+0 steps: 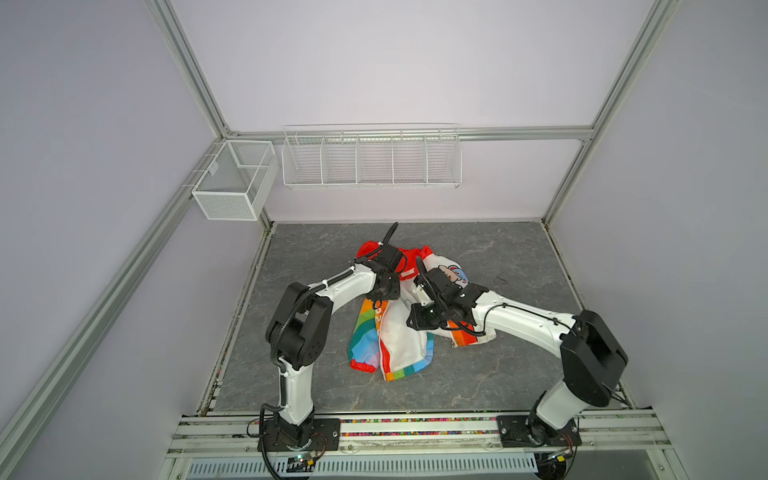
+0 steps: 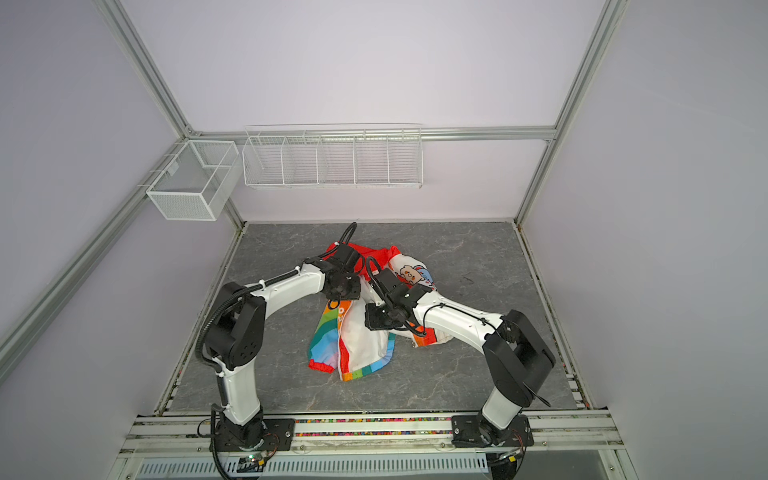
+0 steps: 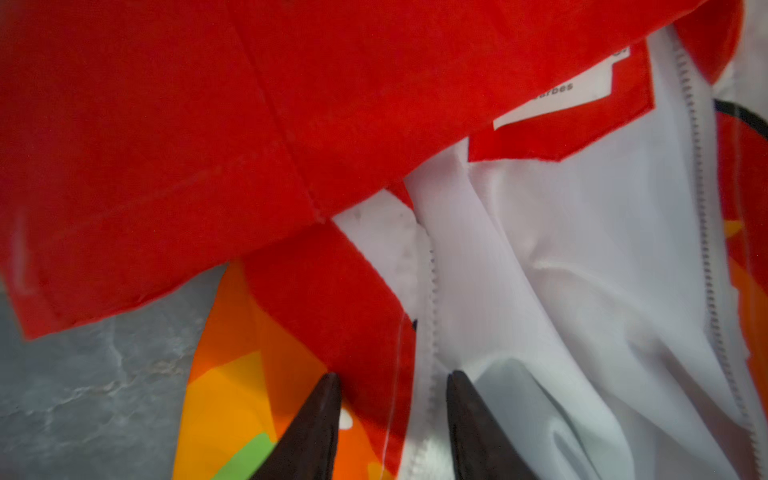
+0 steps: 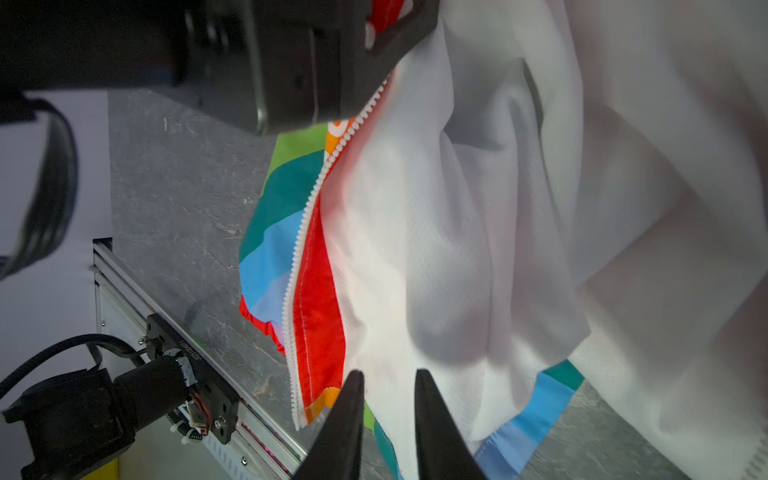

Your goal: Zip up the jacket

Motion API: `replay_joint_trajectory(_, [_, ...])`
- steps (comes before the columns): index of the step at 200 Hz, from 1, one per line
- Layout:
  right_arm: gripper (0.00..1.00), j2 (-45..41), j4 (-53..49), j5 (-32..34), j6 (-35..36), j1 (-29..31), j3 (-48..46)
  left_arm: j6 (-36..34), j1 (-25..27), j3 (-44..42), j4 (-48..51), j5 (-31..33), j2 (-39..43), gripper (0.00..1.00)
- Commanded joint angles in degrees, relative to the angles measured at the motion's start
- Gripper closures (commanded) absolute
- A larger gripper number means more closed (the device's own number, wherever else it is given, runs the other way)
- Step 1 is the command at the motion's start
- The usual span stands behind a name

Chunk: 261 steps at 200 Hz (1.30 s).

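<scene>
- Where the jacket (image 1: 399, 345) lies bunched, the left gripper (image 3: 395, 399) stands half open, released, astride the zipper (image 3: 432, 316).
- The right gripper (image 4: 388, 395) leaves a narrow gap over the white lining (image 4: 436, 270); whether it grasps, I cannot tell.

Left arm (image 1: 345, 286), right arm (image 1: 524, 326): glossy white link shells, black joint housings (image 1: 309, 336) with small screw holes. Black corrugated cable conduit (image 1: 305, 294) along left arm, pinned by white zip ties (image 1: 325, 284); thin black cable (image 1: 530, 312) on right forearm. Black base plates (image 1: 326, 427) with silver screws, red and black wires (image 1: 318, 441) below. Left end effector (image 3: 392, 415), right end effector (image 4: 388, 415): dark tapered fingers (image 3: 316, 430), pointed tips.
</scene>
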State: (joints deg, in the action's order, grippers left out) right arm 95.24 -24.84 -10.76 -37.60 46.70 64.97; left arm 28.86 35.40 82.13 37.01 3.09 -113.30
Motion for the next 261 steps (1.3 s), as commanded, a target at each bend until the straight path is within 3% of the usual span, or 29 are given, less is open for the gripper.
replay_joint_trajectory(1, [0.79,2.4,3.1,0.3,-3.2,0.1,-2.8,-2.2,0.1,4.7,1.2,1.5,-3.0,0.56])
replay_joint_trajectory(52, [0.85,6.1,3.1,1.9,-5.1,0.1,-5.1,-3.6,0.1,10.4,5.1,5.5,-7.2,0.57])
replay_joint_trajectory(73, [0.85,6.1,3.3,1.9,-5.2,0.1,-5.2,-3.9,0.0,12.1,7.2,6.8,-8.7,0.61])
replay_joint_trajectory(116, [0.85,6.1,3.0,2.0,-5.1,0.1,-4.8,-4.4,0.0,12.0,7.7,7.4,-8.8,0.79])
replay_joint_trajectory(150, [0.85,6.4,3.2,1.5,-5.1,0.1,-4.8,-4.7,-0.1,12.0,7.5,6.6,-7.5,1.00])
replay_joint_trajectory(207, [0.85,5.5,3.3,1.0,-4.9,0.1,-4.8,-4.1,-1.0,11.7,8.2,3.0,-1.6,1.00])
replay_joint_trajectory(236, [0.71,3.9,4.4,0.1,-3.9,0.1,-4.9,-3.4,-2.0,11.3,7.9,-0.9,2.9,1.00])
replay_joint_trajectory(261, [0.46,1.1,5.4,-0.2,-2.7,0.5,-5.2,-2.3,-2.7,11.6,7.3,-5.3,5.0,1.00])
